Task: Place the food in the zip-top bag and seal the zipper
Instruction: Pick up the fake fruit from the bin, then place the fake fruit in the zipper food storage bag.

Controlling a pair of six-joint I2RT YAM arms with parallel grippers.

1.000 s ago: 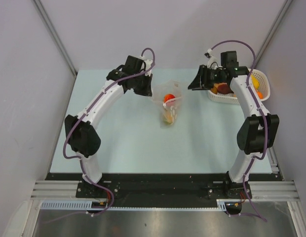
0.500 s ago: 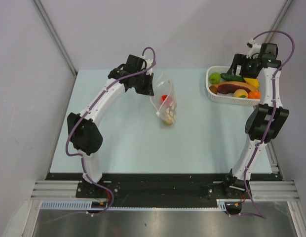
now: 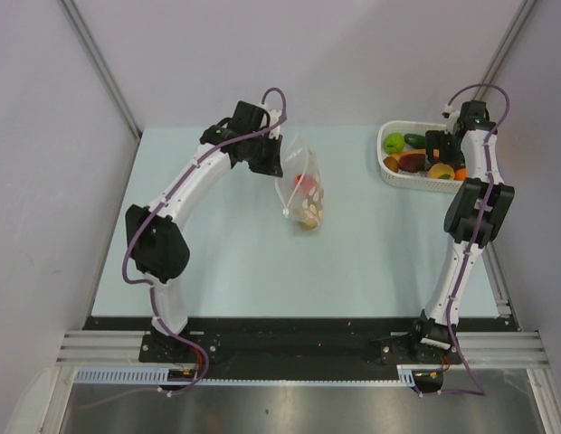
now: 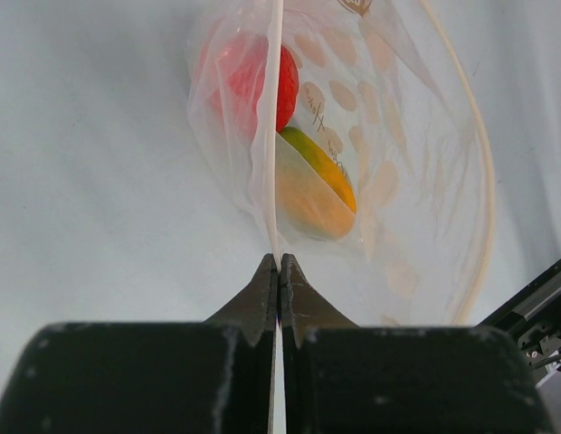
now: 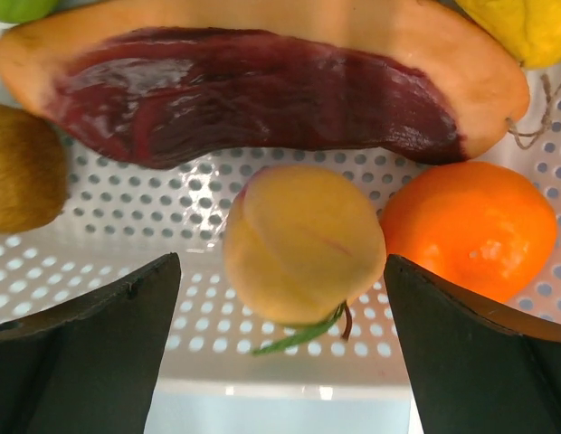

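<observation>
Rightward to the far corner: since a second ago my right arm has swung from beside the zip-top bag (image 3: 303, 188) to over the white basket (image 3: 386, 169). My right gripper (image 5: 282, 280) has its jaws spread wide, one on either side of a yellow peach (image 5: 303, 244). My left gripper (image 4: 279, 264) is clenched on the bag's edge. The bag sits mid-table, toward the far side, with a red fruit (image 4: 235, 77) and a yellow-orange fruit (image 4: 308, 194) inside.
</observation>
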